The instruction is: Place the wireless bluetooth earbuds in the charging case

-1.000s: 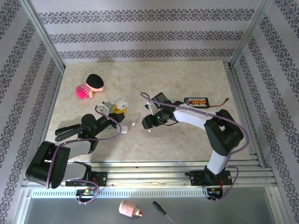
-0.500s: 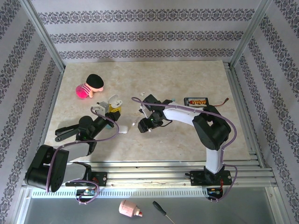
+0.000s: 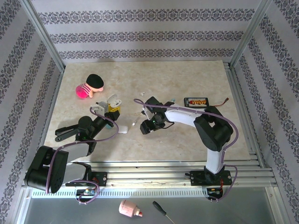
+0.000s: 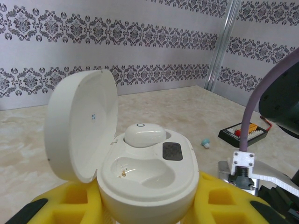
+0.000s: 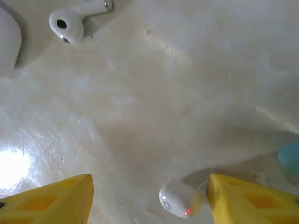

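Two yellow foam pads of the right gripper (image 5: 149,189) stand wide apart just above the pale marbled tabletop (image 5: 187,93), gripping nothing. A small white plastic earbud with a red light (image 5: 180,201) lies on the table between them, close against one pad and well apart from the other. Its stem is hidden, so I cannot tell its long axis. The jaws probably need centring over it before they close. Further left lies a second white stemmed earbud (image 5: 74,21), flat on the table beside a spare white pebble-shaped case (image 3: 122,129). Left again, the left gripper (image 3: 111,106) clamps the open white plastic charging case (image 4: 145,172), which has one seated bud (image 4: 145,134) and an empty near well.
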